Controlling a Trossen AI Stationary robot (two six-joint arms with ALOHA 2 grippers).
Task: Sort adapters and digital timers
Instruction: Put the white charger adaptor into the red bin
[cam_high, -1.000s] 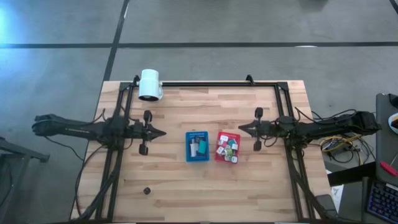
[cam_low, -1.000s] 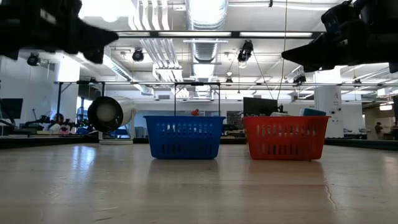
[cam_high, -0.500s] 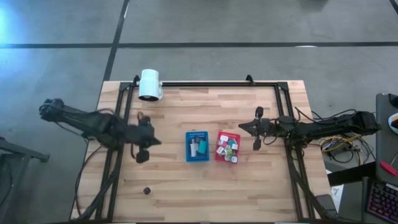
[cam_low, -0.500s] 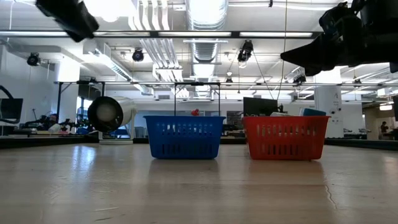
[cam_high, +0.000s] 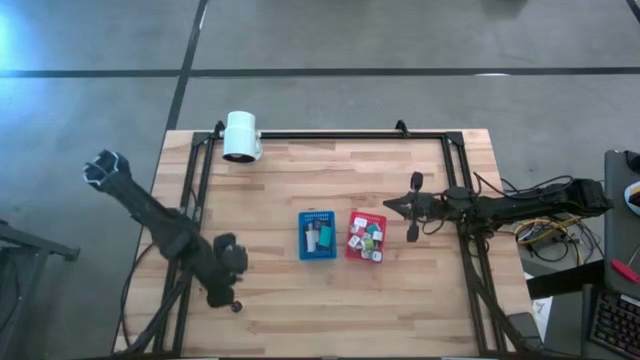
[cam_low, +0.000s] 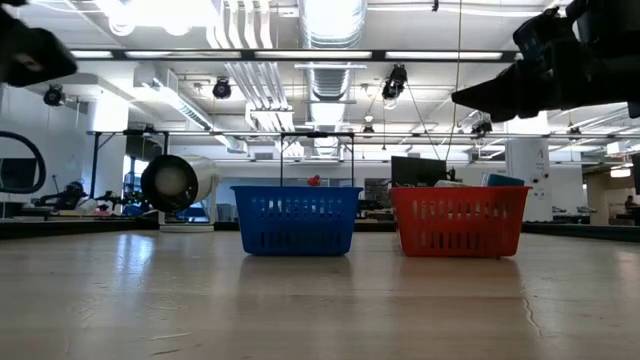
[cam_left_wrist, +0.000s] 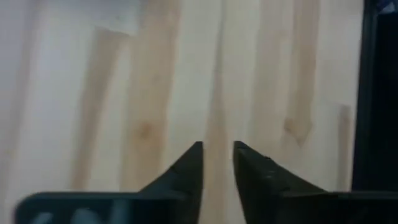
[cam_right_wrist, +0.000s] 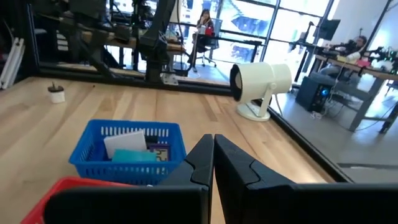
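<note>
left gripper swung from mid-table to near left, over stray adapter, fingers slightly parted, empty; right gripper closed, waiting by red basket. last pickup likely.

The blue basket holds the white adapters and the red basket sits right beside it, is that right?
Not quite. In the high view the blue basket holds the flat digital timers; the white adapters are in the red basket. The red basket does sit right beside the blue one.
</note>
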